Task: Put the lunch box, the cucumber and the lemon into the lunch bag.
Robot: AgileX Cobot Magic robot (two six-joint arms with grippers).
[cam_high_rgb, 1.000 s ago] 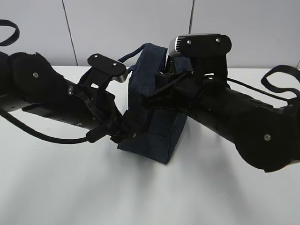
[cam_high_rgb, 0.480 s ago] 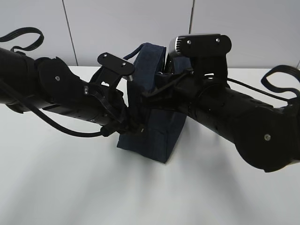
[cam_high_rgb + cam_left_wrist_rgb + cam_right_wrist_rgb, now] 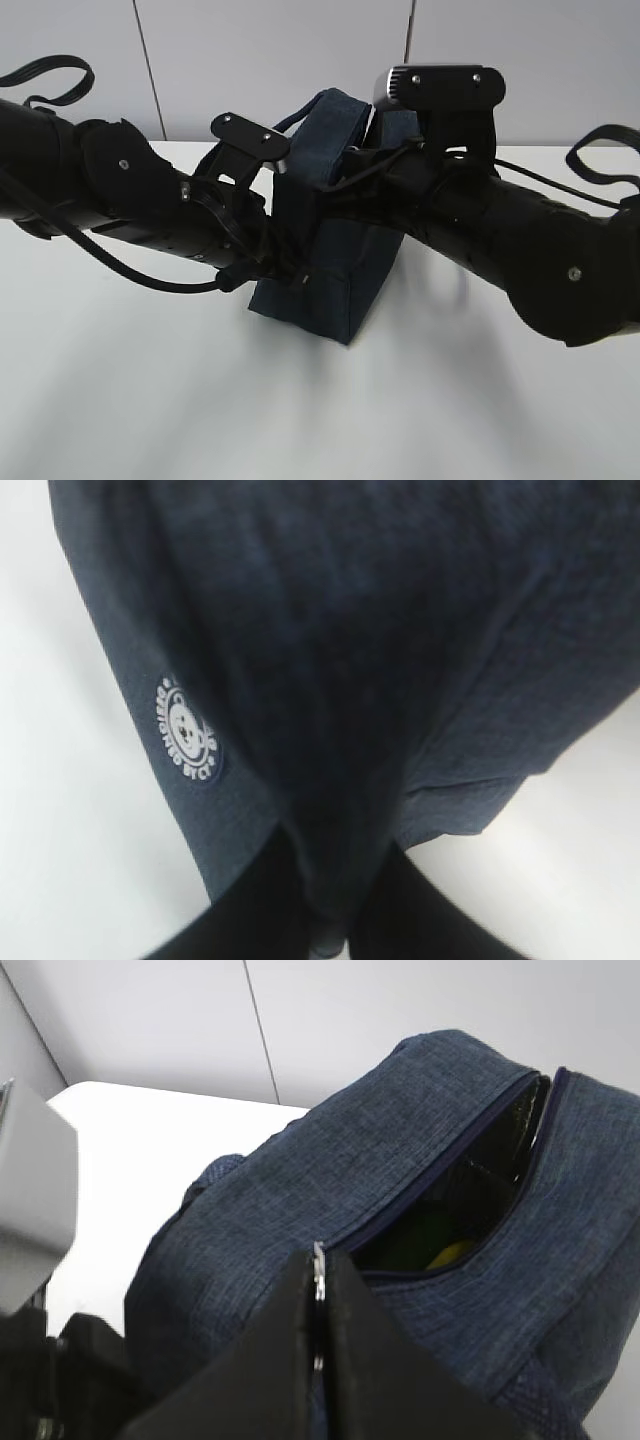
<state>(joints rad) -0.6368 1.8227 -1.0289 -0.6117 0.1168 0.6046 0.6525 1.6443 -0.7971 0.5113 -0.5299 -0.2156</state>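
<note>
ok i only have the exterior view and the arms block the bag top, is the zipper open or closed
observer: Partly open. In the right wrist view the lunch bag has a gap along its top showing dark lining.
operator: anything inside
observer: A yellow patch, likely the lemon, beside something green.
operator: what's the right gripper on
observer: The right gripper is shut on the metal zipper pull.
</note>
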